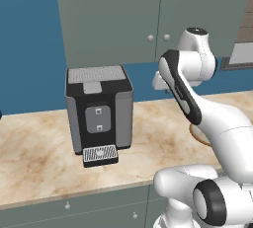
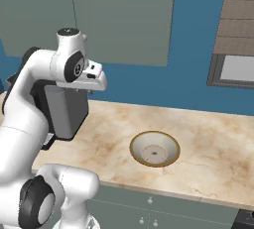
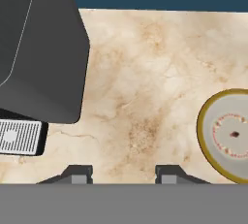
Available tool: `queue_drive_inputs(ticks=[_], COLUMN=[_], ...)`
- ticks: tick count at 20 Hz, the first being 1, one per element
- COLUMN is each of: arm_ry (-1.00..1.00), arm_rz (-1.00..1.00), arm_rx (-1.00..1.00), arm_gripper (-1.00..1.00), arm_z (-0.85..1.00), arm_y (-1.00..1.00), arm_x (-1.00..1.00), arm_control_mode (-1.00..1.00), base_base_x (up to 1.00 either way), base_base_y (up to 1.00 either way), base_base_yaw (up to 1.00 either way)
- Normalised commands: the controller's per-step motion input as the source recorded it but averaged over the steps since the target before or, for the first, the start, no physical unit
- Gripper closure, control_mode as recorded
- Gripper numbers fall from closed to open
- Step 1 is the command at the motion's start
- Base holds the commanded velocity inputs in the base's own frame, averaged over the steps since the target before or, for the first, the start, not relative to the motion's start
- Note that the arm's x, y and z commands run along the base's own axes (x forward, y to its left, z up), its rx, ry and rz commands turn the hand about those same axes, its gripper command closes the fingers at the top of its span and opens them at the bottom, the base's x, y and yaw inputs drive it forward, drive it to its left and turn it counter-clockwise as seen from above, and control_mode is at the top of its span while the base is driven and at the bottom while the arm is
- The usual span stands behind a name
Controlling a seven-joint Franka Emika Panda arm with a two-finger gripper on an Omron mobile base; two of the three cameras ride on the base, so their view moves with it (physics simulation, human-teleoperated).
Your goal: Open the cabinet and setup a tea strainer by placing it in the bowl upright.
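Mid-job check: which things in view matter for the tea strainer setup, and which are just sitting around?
For the job:
- large grey-green wall cabinet, both doors shut
- shallow round tan bowl on the counter, nothing in it
- two-finger gripper, open, holding nothing

Just there:
- black and grey coffee machine
- beige marble counter
- grey-green drawer fronts

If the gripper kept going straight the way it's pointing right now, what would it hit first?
Most likely the bare marble counter. The gripper points down at open stone between the coffee machine and the bowl, with nothing between its tips. How far off the counter lies is unclear.
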Motion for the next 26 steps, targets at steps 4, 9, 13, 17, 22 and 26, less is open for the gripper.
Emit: queue_drive_inputs(ticks=[4, 9, 13, 17, 22, 26], arm_ry=[0.00, -0.23, -0.38, -0.33, -0.33, -0.11], arm_rz=[0.02, 0.00, -0.02, -0.09, -0.10, 0.00], arm_rx=[0.00, -0.09, 0.00, 0.09, 0.11, 0.10], arm_gripper=[-1.00, -1.00, -1.00, -1.00, -1.00, -1.00], arm_z=[0.08, 0.36, 0.95, 1.00, 1.00, 0.48], arm_y=[0.03, 0.01, -0.15, -0.13, -0.03, 0.14], arm_x=[0.01, -0.15, -0.05, 0.00, 0.00, 0.00], arm_control_mode=[-1.00, -1.00, -1.00, -1.00, -1.00, -1.00], base_base_x=[0.00, 0.00, 0.00, 0.00, 0.00, 0.00], base_base_y=[0.00, 0.00, 0.00, 0.00, 0.00, 0.00], base_base_yaw=[0.00, 0.00, 0.00, 0.00, 0.00, 0.00])
